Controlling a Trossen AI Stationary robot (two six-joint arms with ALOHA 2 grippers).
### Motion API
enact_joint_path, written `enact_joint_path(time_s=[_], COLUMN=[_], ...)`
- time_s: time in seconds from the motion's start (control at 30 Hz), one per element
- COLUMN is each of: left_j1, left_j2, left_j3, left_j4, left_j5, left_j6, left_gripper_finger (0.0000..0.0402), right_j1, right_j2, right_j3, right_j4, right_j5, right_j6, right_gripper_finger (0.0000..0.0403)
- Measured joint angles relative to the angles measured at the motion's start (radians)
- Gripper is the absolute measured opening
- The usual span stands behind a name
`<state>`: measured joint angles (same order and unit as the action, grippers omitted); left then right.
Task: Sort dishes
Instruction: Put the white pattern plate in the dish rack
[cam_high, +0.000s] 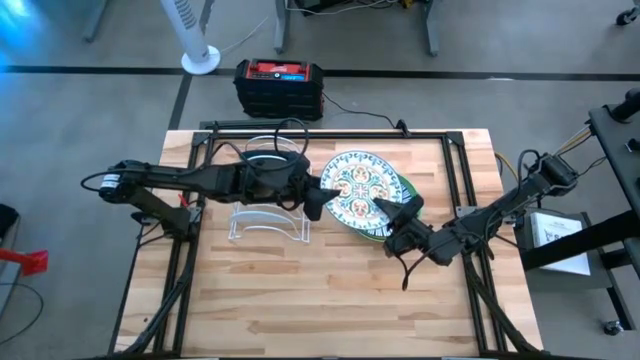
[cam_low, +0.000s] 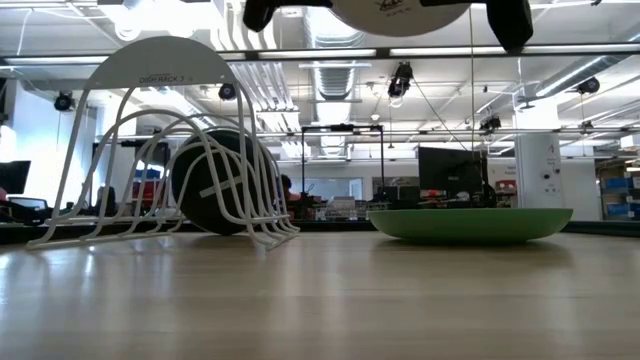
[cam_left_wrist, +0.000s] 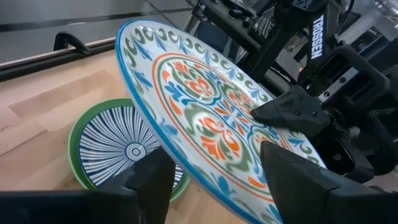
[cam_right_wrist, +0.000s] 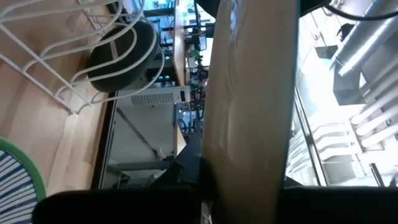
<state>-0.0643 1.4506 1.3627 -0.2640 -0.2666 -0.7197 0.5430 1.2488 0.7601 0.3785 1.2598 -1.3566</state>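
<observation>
The white patterned plate (cam_high: 358, 188) hangs face up high over the table's middle, between both grippers. My right gripper (cam_high: 397, 214) is shut on its right side. My left gripper (cam_left_wrist: 217, 186) is open at the plate's left side, one finger on either side of the rim. Below, the light green plate (cam_low: 470, 222), white with blue lines inside, rests flat on the wood. The dark teal plate (cam_low: 215, 180) stands on edge in the white wire rack (cam_low: 170, 150). My right gripper pinches the patterned plate's rim (cam_left_wrist: 264, 115) on the side toward the table's right, one finger (cam_left_wrist: 292, 112) on the painted face, the other under the cream underside (cam_right_wrist: 249, 112). The fingers come in level. The plate is lifted clear. My left gripper: whether its fingers (cam_left_wrist: 298, 180) touch the rim I cannot tell.
The rack (cam_high: 265, 215) stands left of centre, under my left arm. A black box with a red top (cam_high: 280, 85) and a fan base (cam_high: 200, 60) sit on the floor beyond the far edge. Bare wood (cam_high: 320, 300) runs along the near side.
</observation>
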Motion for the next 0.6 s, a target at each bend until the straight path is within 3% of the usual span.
enact_joint_path(time_s=[0.3,0.6], left_j1=[0.001,0.001], left_j2=[0.001,0.000], left_j3=[0.014,0.014], left_j4=[-0.034,-0.077], left_j5=[-0.004,0.017], left_j6=[0.000,0.011], left_gripper_finger=[0.0274,0.0284], right_j1=[0.000,0.000], right_j2=[-0.002,-0.003], right_j3=[0.000,0.000], right_j4=[-0.002,-0.012], right_j5=[0.003,-0.011], right_j6=[0.020,0.029], right_gripper_finger=[0.0026,0.0026])
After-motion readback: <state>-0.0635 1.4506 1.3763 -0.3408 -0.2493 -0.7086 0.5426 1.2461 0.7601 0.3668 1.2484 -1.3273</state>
